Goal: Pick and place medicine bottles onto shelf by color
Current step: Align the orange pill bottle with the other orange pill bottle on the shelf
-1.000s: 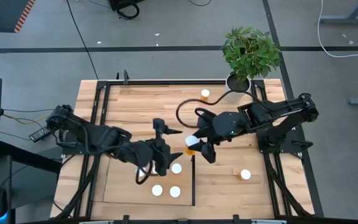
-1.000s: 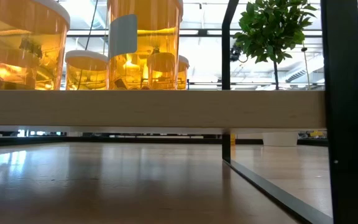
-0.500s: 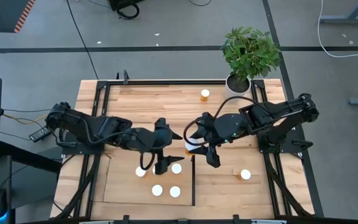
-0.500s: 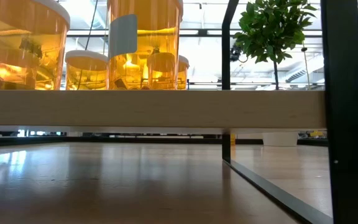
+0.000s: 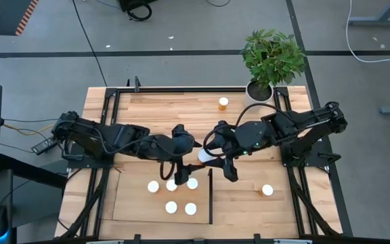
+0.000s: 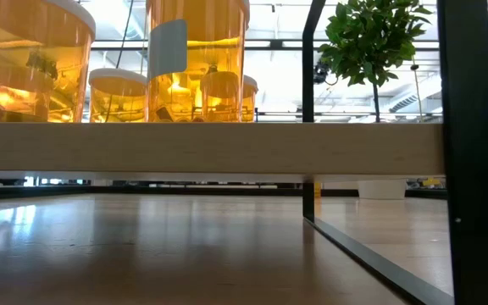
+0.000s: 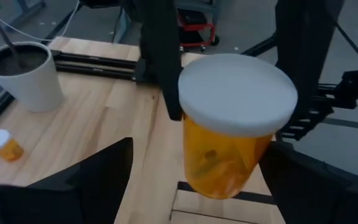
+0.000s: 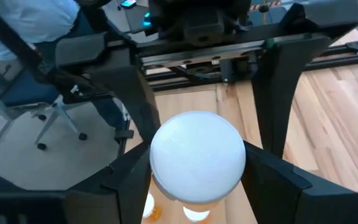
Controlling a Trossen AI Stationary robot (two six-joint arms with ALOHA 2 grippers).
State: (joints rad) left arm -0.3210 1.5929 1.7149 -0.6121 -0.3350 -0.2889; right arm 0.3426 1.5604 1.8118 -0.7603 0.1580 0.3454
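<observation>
Medicine bottles are spread over the table: in the high view five white-capped ones (image 5: 171, 185) stand on the shelf (image 5: 128, 203), a pale board at the table's (image 5: 154, 108) near middle with a thin black strip (image 5: 210, 196) along its right edge. One more bottle (image 5: 223, 103) stands at the far edge near the plant pot (image 5: 258, 89), and another (image 5: 267, 190) sits well right of the strip. The eighth bottle (image 5: 204, 156) is held above the table just beyond the strip's far end, between the two grippers. The right gripper (image 5: 217, 160) is clamped on it; its own wrist view shows a dark finger (image 8: 132, 180) pressed against each side of the bottle (image 8: 197, 158). The left gripper (image 5: 187, 144) faces that bottle (image 7: 234, 124) with its fingers (image 7: 98, 174) spread wide to either side, apparently not touching it. From table height, large orange bottles (image 6: 196, 59) line the board's top.
</observation>
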